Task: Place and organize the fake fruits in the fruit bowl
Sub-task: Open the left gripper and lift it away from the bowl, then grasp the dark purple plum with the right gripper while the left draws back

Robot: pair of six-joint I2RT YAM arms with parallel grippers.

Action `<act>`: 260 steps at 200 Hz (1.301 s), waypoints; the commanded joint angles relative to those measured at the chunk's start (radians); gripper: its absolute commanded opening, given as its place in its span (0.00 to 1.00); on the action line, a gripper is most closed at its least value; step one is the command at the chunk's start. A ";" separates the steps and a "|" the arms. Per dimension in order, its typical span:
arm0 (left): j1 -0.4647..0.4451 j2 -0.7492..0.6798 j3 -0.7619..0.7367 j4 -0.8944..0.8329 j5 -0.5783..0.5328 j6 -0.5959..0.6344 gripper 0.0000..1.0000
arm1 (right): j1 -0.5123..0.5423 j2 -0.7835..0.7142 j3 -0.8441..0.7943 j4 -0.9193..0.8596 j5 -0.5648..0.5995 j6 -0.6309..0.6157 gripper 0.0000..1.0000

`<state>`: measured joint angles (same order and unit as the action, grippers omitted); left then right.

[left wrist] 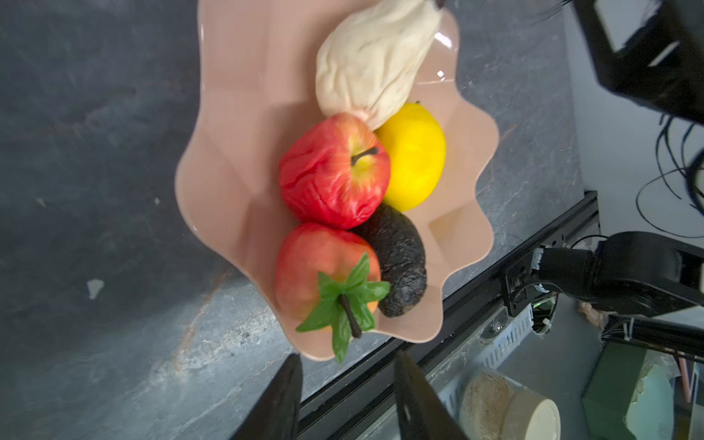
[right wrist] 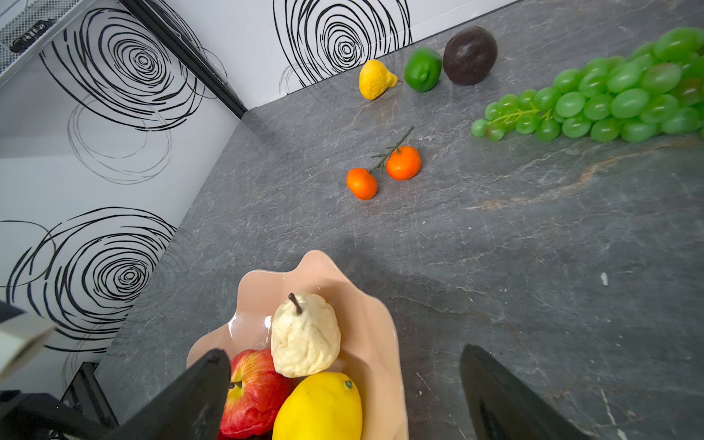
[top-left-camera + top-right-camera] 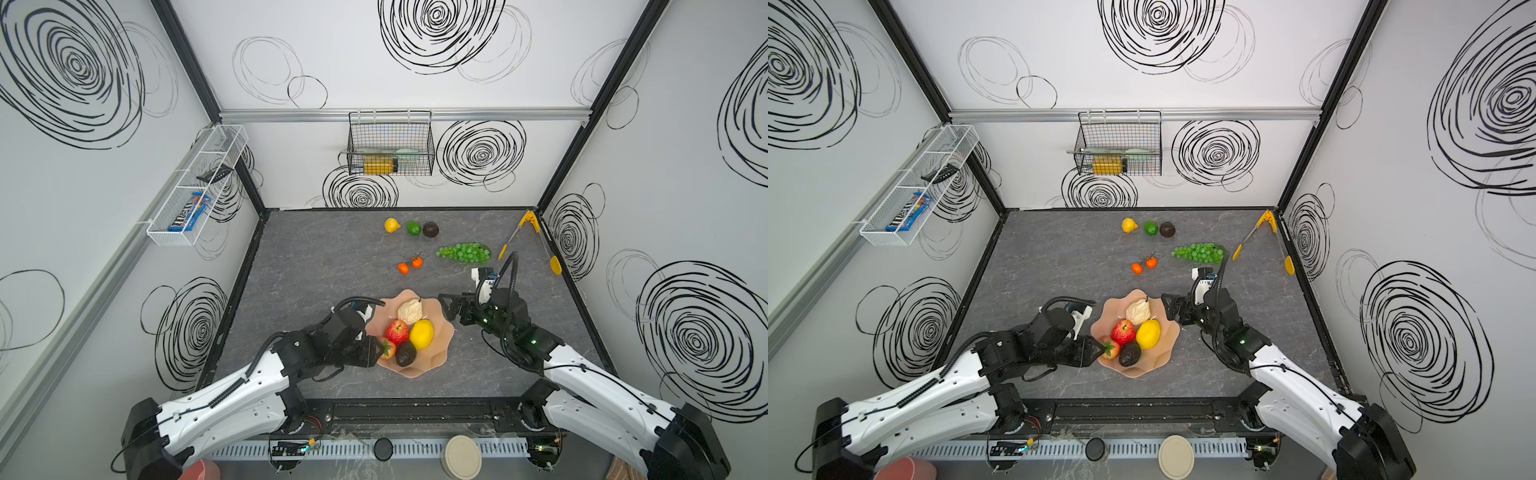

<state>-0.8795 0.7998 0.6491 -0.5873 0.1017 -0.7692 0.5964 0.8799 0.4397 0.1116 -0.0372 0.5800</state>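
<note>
On the grey tabletop, toward the front middle: fruit bowl [image 3: 440, 332] with wavy peach rim, holding five fake fruits packed together. Pale pear [image 3: 410, 311] at the far side, stem pointing away; red apple [image 3: 396, 331] and large yellow lemon [image 3: 422, 333] side by side at the centre, touching; dark avocado [image 3: 406, 353] at the near side, against both. Red-orange fruit with green leaves [image 1: 324, 266] at the bowl's left edge, touching apple and avocado, leafy stem hanging over the rim.

Just left of that leafy fruit: left gripper [image 1: 344, 381], jaws parted, nothing between them, tips just off the leaves in the wrist view. Right of the bowl: right gripper [image 2: 343, 384], jaws spread wide and empty, one finger [image 2: 198, 384] over the bowl's edge beside the pear and large lemon, the other over bare table.

Farther back on the table, well apart from the bowl: two small oranges [image 3: 410, 265] joined on one twig; green grape bunch [image 3: 464, 252] to their right. Near the back wall, in a close row: small yellow lemon [image 3: 392, 225], lime [image 3: 414, 227], dark round fruit [image 3: 431, 229]. In the back right corner: yellow-tipped tongs [image 3: 528, 224], spread open.

On the back wall: black wire basket [image 3: 390, 143]. On the left wall: white mesh shelf [image 3: 195, 187] holding a candy packet.
</note>
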 commanded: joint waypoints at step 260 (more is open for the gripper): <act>0.155 -0.589 -0.549 0.643 -0.512 0.359 0.98 | -0.322 1.441 1.439 -0.344 -0.099 -0.170 0.97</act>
<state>-0.7326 0.1841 0.0990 -0.0174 -0.4351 -0.4259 0.2710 2.2948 1.8282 -0.1841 -0.1322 0.4320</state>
